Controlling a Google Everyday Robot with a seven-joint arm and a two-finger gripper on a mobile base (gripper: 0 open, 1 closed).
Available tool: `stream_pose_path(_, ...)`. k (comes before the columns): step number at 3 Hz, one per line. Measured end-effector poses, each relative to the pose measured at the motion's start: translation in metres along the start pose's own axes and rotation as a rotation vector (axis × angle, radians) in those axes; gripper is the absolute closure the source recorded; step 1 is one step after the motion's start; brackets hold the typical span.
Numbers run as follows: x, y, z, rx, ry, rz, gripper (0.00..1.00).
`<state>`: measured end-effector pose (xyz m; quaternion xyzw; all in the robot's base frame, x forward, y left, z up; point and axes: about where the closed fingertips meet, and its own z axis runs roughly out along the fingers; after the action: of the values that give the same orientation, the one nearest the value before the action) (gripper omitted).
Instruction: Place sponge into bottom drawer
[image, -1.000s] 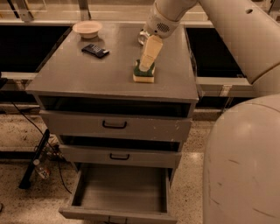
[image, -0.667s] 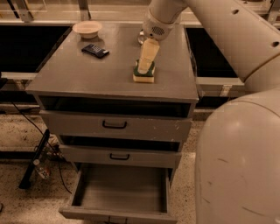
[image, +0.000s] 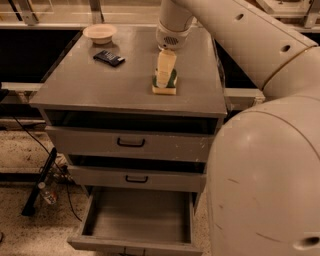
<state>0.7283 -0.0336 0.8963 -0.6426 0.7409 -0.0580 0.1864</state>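
Nearest me, the bottom drawer (image: 135, 219) stands pulled open. Above it on the worktop (image: 95, 87) sits the sponge (image: 164, 90), with my claw (image: 165, 79) above it; I cannot tell if it grips. Further back lie a black packet (image: 108, 58) and a bowl (image: 100, 33).

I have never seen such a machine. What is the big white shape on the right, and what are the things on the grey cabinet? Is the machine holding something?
The big white shape is a robot's body. Its one arm reaches over the grey cabinet. There is only one camera, and it looks down at the cabinet's front. At the arm's end, the gripper is above a small sponge lying on the cabinet top. I cannot tell whether it grips the sponge. Further back lie a pale bowl and a flat black packet. The bottom drawer is pulled wide open; the sponge should go there.
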Motion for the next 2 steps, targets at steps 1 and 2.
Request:
stream_pose_path(1, -0.002, -0.001, 0.010, -0.019, -0.009, -0.008, 0.00)
stream_pose_path(2, 0.019, -0.012, 0.065, -0.079, 0.016, -0.001, 0.00)
